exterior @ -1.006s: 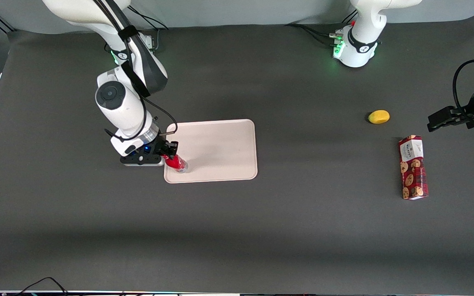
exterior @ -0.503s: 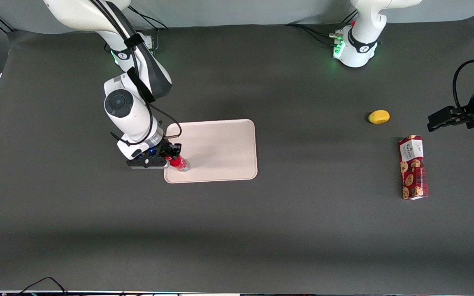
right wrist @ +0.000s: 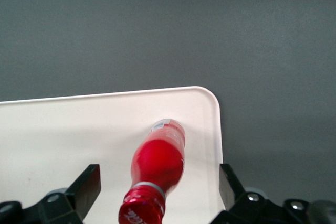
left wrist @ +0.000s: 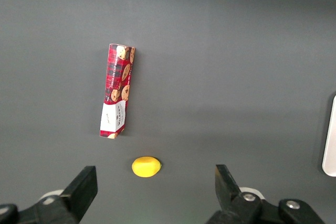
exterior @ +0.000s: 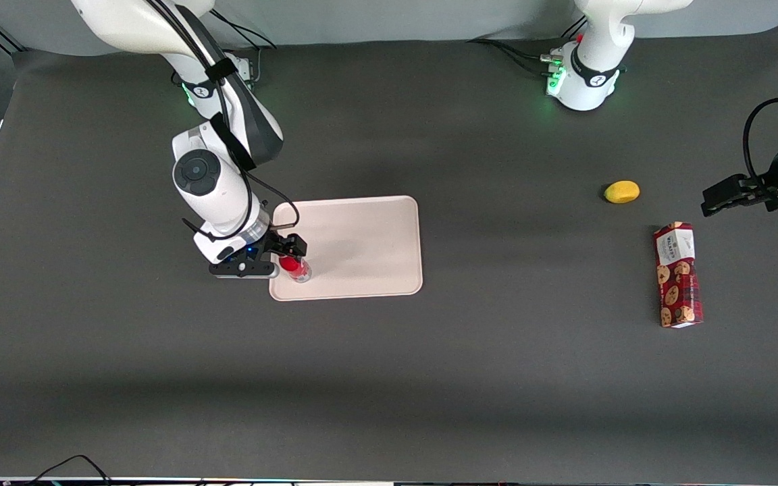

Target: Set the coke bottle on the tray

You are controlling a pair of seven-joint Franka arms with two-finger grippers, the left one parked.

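The coke bottle [exterior: 296,268], slim and red with a red cap and silvery base, stands on the pale pinkish-white tray [exterior: 362,243], in the tray's corner nearest the front camera on the working arm's side. My gripper [exterior: 290,251] hangs just above the bottle and is open. In the right wrist view the bottle [right wrist: 160,161] rises between the gripper's [right wrist: 157,192] two dark fingers, which stand wide apart and do not touch it. Its base rests inside the tray's [right wrist: 63,129] rounded corner. A strip of the tray rim [left wrist: 331,140] shows in the left wrist view.
A red patterned cookie box [exterior: 678,275] lies flat toward the parked arm's end of the table, with a yellow lemon-like fruit [exterior: 622,192] farther from the front camera. Both show in the left wrist view: the box [left wrist: 116,97] and the fruit [left wrist: 146,166].
My gripper carried the tilted bottle a little over the tray corner, then opened and let it go. The bottle now stands free and nearly upright on the tray.
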